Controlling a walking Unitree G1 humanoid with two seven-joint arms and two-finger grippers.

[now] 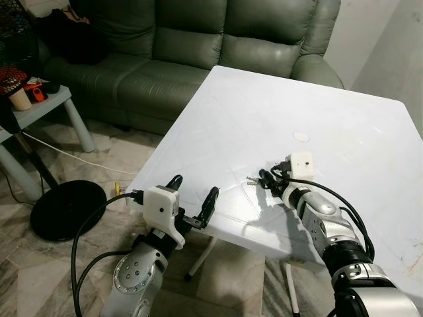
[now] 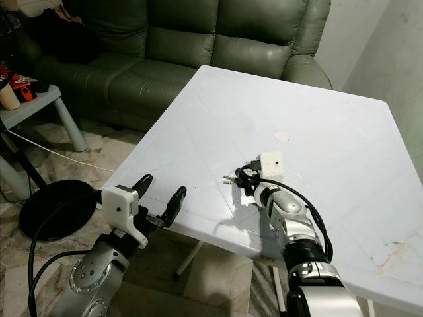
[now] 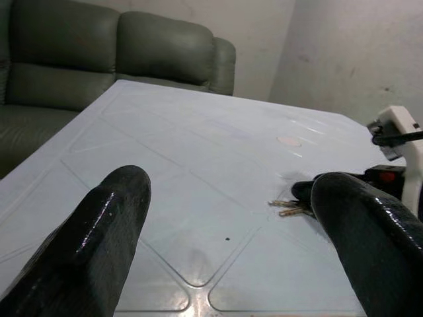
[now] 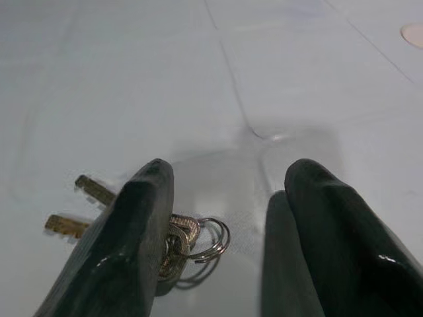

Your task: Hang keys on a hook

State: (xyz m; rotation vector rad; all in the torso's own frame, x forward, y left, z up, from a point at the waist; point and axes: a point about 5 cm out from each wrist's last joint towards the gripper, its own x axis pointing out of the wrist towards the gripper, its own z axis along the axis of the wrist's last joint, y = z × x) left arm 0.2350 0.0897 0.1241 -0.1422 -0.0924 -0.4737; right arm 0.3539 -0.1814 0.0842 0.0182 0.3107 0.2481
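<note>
Counted one white table (image 1: 317, 112), one bunch of keys (image 4: 182, 238) with two brass blades sticking out and a couple of rings, plus one small round disc (image 1: 301, 137) on the tabletop. Two grippers: left (image 1: 193, 201) with fingers spread, right (image 4: 228, 228) likewise apart. Also spotted one green sofa (image 1: 198, 46), one grey side table (image 1: 46, 105), one black round base (image 1: 66, 208) on the floor.

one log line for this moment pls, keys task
phase: reaching for keys | right gripper: open, fingers down around keys on white table | left gripper: open, at table's near edge | hook: unseen
</note>
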